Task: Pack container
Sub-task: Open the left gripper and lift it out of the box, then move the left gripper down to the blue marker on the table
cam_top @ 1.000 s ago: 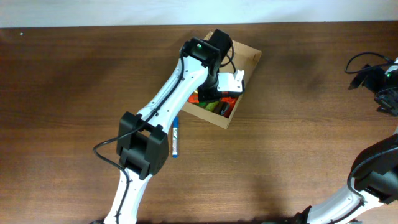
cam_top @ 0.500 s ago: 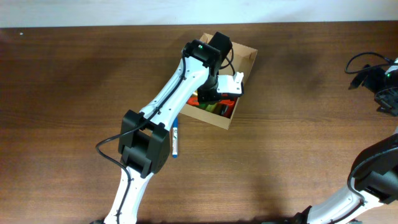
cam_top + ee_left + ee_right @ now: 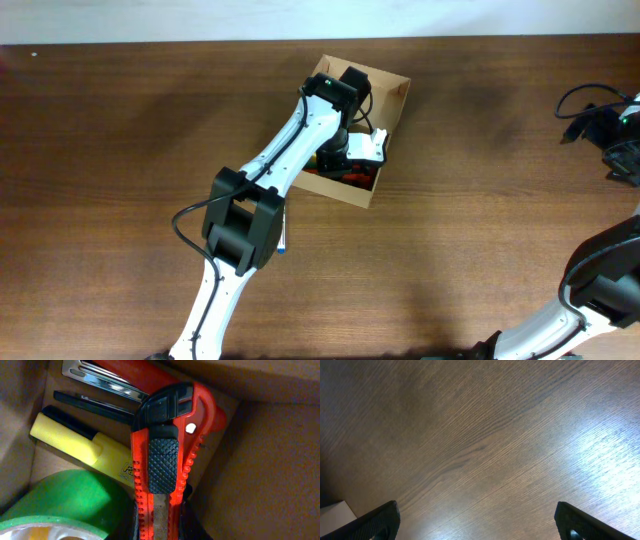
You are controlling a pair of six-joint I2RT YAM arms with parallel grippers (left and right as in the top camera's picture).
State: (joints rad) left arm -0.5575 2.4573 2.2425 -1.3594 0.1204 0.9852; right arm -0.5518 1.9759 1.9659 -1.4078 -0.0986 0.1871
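Observation:
The container (image 3: 396, 82) is an open brown cardboard box at the table's far middle. My left gripper (image 3: 350, 160) reaches down inside it. In the left wrist view the left gripper (image 3: 159, 529) is shut on a red utility knife (image 3: 165, 450) with a black ribbed slider, held close to the box's inner wall (image 3: 270, 460). Under the knife lie a green tape roll (image 3: 65, 500), a yellow marker (image 3: 80, 442), a black pen (image 3: 95, 406) and a red-and-metal tool (image 3: 112, 377). My right gripper (image 3: 479, 522) hangs open over bare wood.
A blue pen (image 3: 284, 240) lies on the table in front of the box, mostly under my left arm. My right arm and black cables (image 3: 590, 105) sit at the far right edge. Dark wooden tabletop (image 3: 480, 230) surrounds the box.
My left arm has pushed forward and the gripper with the knife has gone lower into the box. The box has shifted slightly. The right arm has not moved.

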